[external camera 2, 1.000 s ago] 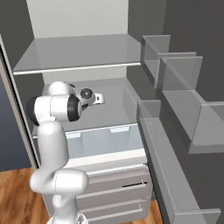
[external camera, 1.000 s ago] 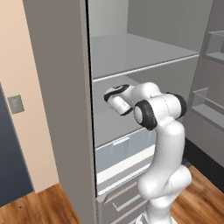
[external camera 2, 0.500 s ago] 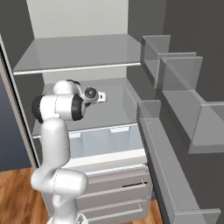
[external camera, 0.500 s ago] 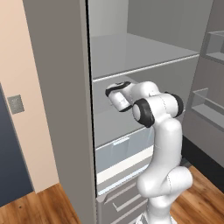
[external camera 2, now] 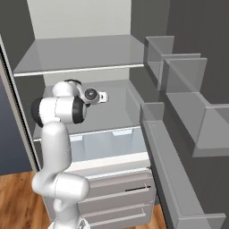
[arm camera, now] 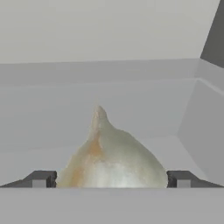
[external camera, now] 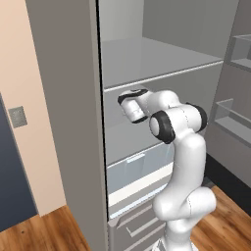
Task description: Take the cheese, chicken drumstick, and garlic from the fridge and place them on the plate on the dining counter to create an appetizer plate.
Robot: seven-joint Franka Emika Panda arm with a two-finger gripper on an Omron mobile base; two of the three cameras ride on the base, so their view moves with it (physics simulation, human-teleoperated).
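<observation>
A whitish-cream garlic (arm camera: 111, 155) bulb with a pointed top stands on a pale grey shelf of the fridge (external camera: 68, 98). It fills the gap between the two dark fingertips (arm camera: 40, 179) of my gripper (arm camera: 111, 183). The jaws stand open, one on each side of the bulb and not pressing on it. From the base, my hand (external camera 2: 95, 95) reaches in over the middle shelf (external camera 2: 112, 114). The cheese, chicken drumstick, plate and dining counter are out of view.
A bare upper shelf (external camera 2: 80, 53) lies just above my hand. Clear bluish drawers (external camera 2: 112, 145) and grey lower drawers (external camera 2: 116, 192) sit below. The open door's bins (external camera 2: 188, 89) stand to the right, the fridge's side wall (external camera: 63, 147) to the left.
My arm has straightened slightly and the hand has edged a little deeper over the middle shelf. The jaws stay open.
</observation>
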